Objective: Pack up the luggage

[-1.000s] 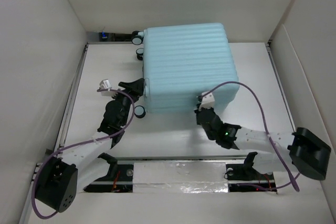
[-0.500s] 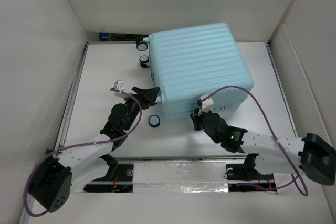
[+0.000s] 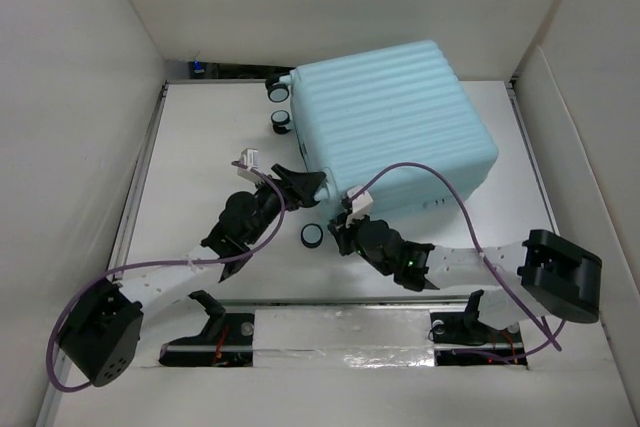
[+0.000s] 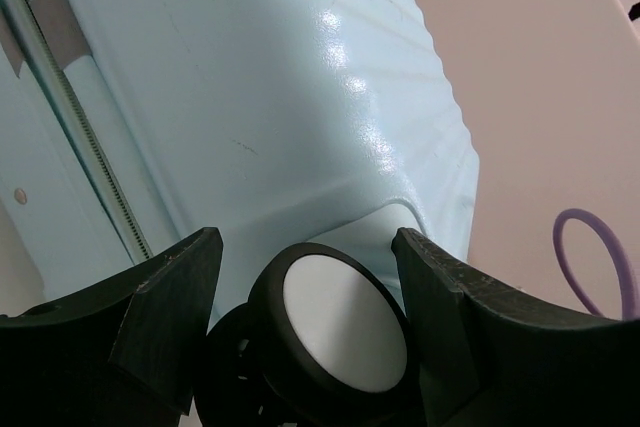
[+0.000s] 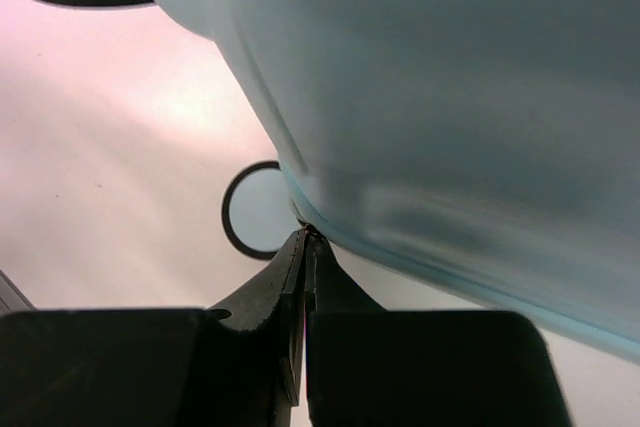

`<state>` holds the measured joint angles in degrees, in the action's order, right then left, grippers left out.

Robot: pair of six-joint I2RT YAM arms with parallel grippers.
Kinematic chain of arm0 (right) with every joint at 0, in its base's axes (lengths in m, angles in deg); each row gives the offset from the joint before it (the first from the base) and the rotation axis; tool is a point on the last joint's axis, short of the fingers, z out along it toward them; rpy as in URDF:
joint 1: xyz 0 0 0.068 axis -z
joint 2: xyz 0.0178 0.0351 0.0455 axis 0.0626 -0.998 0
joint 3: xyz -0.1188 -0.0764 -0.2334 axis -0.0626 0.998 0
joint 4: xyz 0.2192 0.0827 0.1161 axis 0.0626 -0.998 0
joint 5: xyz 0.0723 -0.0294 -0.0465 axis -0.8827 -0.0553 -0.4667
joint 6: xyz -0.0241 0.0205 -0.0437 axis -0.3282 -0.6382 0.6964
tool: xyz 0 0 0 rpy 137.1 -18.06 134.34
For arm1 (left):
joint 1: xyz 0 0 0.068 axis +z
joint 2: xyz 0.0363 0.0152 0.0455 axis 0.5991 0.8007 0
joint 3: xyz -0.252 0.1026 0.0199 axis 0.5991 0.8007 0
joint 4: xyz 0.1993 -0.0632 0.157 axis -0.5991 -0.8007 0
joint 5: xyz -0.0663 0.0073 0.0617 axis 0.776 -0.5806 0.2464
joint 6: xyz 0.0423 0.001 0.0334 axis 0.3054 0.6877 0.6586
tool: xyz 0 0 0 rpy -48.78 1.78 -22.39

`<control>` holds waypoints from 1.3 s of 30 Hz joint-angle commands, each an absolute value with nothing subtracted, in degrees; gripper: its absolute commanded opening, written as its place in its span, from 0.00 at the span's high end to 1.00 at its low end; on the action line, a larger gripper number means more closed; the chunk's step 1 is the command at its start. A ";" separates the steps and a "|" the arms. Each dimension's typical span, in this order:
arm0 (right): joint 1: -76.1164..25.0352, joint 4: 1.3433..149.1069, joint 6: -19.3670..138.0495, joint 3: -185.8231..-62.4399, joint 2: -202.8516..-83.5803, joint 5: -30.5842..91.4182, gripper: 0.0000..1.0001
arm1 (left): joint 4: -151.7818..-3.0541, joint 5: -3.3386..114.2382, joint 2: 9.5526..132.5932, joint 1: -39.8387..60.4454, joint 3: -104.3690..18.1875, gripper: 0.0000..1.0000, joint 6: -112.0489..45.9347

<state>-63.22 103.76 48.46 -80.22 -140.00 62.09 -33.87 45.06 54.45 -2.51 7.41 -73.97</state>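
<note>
The luggage (image 3: 400, 117) is a closed pale aqua ribbed suitcase lying on the table, its wheeled end to the left. My left gripper (image 3: 310, 185) is at its near-left corner. In the left wrist view the left gripper (image 4: 305, 247) is open, with a black-and-white wheel (image 4: 345, 332) between its fingers (image 4: 170, 287). My right gripper (image 3: 343, 235) is shut below that corner. In the right wrist view the right gripper (image 5: 308, 237) has its tips against the suitcase's lower seam (image 5: 400, 237), beside another wheel (image 5: 255, 209). I cannot tell whether anything is pinched.
Two more wheels (image 3: 280, 107) stick out at the suitcase's far-left end, and one wheel (image 3: 313, 237) rests on the table (image 3: 200, 147) near the right gripper. White walls close in the table at left, right and back. Purple cables loop over both arms.
The suitcase's near end has swung to the right. My left gripper has followed its corner rightward. My right gripper has moved left along the near side to the near-left corner.
</note>
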 commanded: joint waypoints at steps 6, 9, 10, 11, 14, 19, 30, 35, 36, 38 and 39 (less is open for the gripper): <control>-66.64 134.94 45.60 -81.10 -152.91 57.48 1.00 | -24.94 58.09 60.79 -15.93 -1.42 1.00 -79.66; -69.09 135.23 44.80 -79.18 -150.91 62.21 1.00 | -28.25 56.25 59.75 -15.93 -1.59 0.96 -78.44; -71.10 134.63 44.80 -76.39 -147.95 65.97 1.00 | -30.02 55.37 57.48 -15.06 -1.68 0.87 -77.39; -71.99 133.66 44.45 -74.88 -146.00 67.57 1.00 | -32.04 53.10 56.06 -14.01 -2.38 0.74 -74.07; -74.01 127.34 41.64 -69.08 -137.48 70.66 1.00 | -43.81 44.16 50.44 -11.73 -4.57 0.30 -68.17; -74.72 116.00 37.51 -64.50 -126.58 70.58 1.00 | -55.17 37.70 45.77 -1.02 -8.01 0.11 -62.70; -75.25 96.84 39.61 -62.91 -106.62 70.40 1.00 | -54.38 65.71 64.11 32.76 -18.45 0.21 -71.49; -75.25 96.74 39.17 -61.86 -105.38 69.44 1.00 | -50.44 64.24 71.42 30.66 -21.89 0.29 -69.13; -75.25 96.65 39.00 -61.77 -105.38 69.26 1.00 | -47.21 64.59 71.78 30.65 -21.72 0.30 -66.16; -75.25 96.56 38.91 -61.42 -105.38 69.26 1.00 | -44.21 64.68 71.26 29.77 -20.50 0.29 -62.45; -75.25 96.48 38.82 -61.42 -105.38 69.43 1.00 | -40.19 65.29 70.99 29.16 -18.49 0.27 -60.52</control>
<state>-73.69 92.99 39.70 -61.12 -106.54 72.69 -51.49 62.70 73.25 30.15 -18.23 -66.97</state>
